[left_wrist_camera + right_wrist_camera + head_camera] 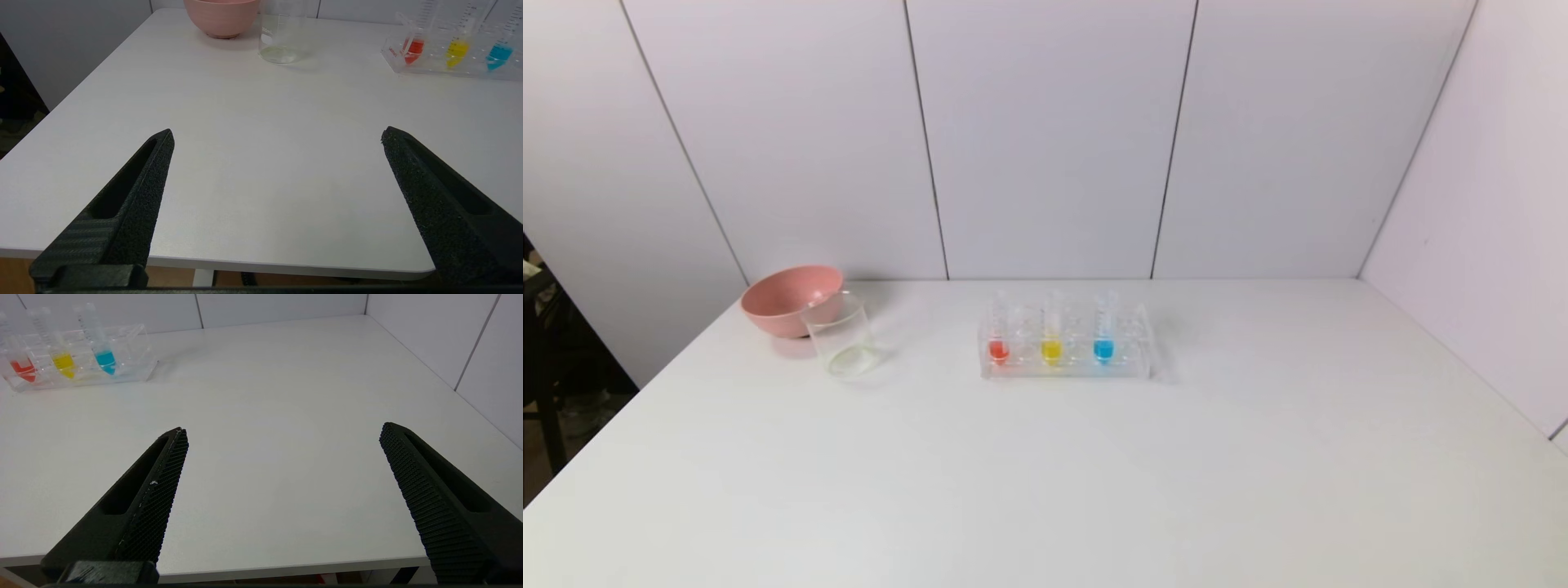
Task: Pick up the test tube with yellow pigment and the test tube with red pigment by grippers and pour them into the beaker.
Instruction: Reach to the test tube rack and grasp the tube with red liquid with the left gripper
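Note:
The red-pigment tube [999, 339], the yellow-pigment tube [1052, 337] and a blue-liquid tube [1103, 336] stand upright in a clear rack [1066, 371] at mid-table. They also show in the left wrist view, red [413, 45], yellow and blue [457, 51], and in the right wrist view, red [22, 369], yellow and blue [63, 363]. The clear beaker [841, 335] stands left of the rack, also in the left wrist view [282, 34]. My left gripper [278, 136] and right gripper [284, 433] are open and empty at the table's front edge, out of the head view.
A pink bowl [788, 298] sits just behind the beaker, touching or nearly touching it; it also shows in the left wrist view [222, 16]. White walls [1045, 139] close the back and right sides. The table's left edge drops off to a dark area.

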Available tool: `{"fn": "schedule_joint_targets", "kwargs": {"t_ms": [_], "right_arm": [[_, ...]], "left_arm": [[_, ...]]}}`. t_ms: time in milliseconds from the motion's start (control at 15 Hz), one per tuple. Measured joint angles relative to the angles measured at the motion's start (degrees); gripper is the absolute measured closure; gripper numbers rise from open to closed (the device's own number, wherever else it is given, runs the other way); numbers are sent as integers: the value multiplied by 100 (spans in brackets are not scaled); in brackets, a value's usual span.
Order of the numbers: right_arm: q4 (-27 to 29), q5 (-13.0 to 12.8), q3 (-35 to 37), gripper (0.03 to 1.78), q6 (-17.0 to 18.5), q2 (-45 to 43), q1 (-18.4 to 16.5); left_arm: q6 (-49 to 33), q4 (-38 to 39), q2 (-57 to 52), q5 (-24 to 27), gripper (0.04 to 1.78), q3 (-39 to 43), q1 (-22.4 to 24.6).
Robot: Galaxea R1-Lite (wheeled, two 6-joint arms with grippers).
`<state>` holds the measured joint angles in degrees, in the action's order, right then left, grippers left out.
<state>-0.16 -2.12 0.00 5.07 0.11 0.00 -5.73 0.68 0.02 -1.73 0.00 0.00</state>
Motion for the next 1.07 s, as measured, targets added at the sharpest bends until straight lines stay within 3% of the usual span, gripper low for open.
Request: {"fn": "schedule_joint_targets", "kwargs": {"t_ms": [800, 1067], "right_arm": [[-6, 0, 0, 10, 0, 0, 0], [-9, -2, 0, 10, 0, 0, 0]], "left_arm": [[50, -35, 0, -41, 5, 0, 0], [479, -44, 0, 17, 5, -2, 0]]}}
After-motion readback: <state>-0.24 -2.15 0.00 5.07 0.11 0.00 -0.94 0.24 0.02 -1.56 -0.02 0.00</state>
